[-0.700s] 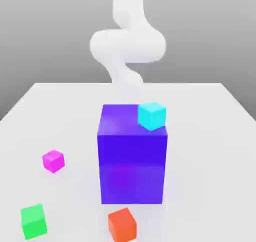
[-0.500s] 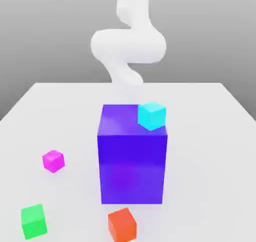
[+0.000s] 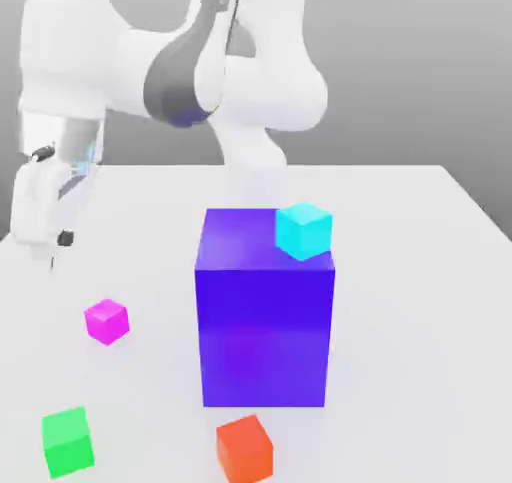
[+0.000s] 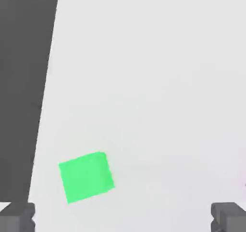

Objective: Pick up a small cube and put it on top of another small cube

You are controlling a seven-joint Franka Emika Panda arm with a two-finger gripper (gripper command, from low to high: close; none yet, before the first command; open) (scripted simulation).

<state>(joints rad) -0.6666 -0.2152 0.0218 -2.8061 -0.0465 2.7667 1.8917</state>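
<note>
The small magenta cube (image 3: 107,322) sits on the white table (image 3: 420,301), toward the edge on the exterior view's left and well in from the far edge. It stands turned, with a vertical corner toward the camera. Nothing touches it.

The small green cube (image 3: 68,442) lies farther from the table's far edge than the magenta one, also toward the edge on the exterior view's left; its top is bare. In the hand view it lies near a straight table edge, with a dark grey area (image 4: 21,82) beyond.

The gripper (image 4: 123,217) is wide open and holds nothing. In the exterior view it is raised toward the left side, the white arm (image 3: 265,91) reaching across from behind the table.

The big purple-blue block (image 3: 264,336) stands upright between the table's sides. A small cyan cube (image 3: 304,231) appears at its top, by the near corner on the exterior view's right. A small orange-red cube (image 3: 245,449) sits just in front of the block, slightly turned.
</note>
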